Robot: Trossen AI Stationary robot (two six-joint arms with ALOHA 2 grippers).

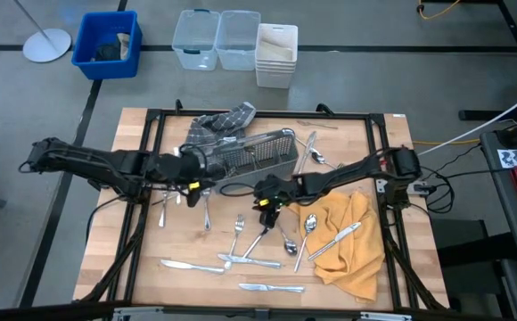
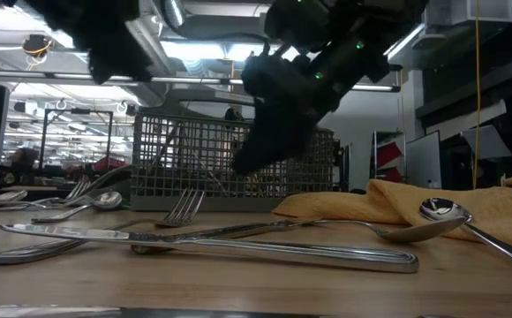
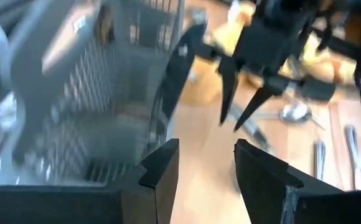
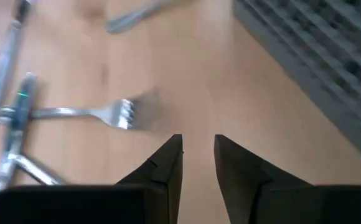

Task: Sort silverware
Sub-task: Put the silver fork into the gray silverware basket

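— Lying nearest, flat across the front of the desk (image 1: pixel 102 259): spotting a long knife (image 2: pixel 212 240), with a fork (image 2: pixel 182 208) just behind it, tines tipping up. Seeing the same?

— Seeing it. Noting a spoon (image 2: pixel 441 212) off to the right too, bowl resting against the orange cloth (image 2: pixel 388 201). Asking now about the rest of the silverware.

— Finding it scattered loose over the near half of the desk: two knives (image 1: pixel 192 266) along the near edge, forks and spoons (image 1: pixel 238 234) in the middle, one piece (image 1: pixel 339 239) lying on the cloth, a few more (image 1: pixel 307 152) just right of the wire caddy (image 1: pixel 258 153). Making out some pieces standing inside the caddy as well, though not telling which kinds.

— And the left pincer (image 1: pixel 198 183)?

— Hanging by the caddy's left near corner, fingers (image 3: pixel 162 168) standing apart, gripping nothing.

— Checking the right pincer (image 1: pixel 266 207) next.

— Hovering just near of the caddy, mid-desk, above bare wood and clear of it. Fingers (image 4: pixel 168 162) parting narrowly, holding nothing. Watching a fork (image 4: pixel 87 113) lying close ahead of them, untouched.

— Anything far of the caddy?

— Only seeing a grey checked cloth (image 1: pixel 218 123) touching its far left corner.
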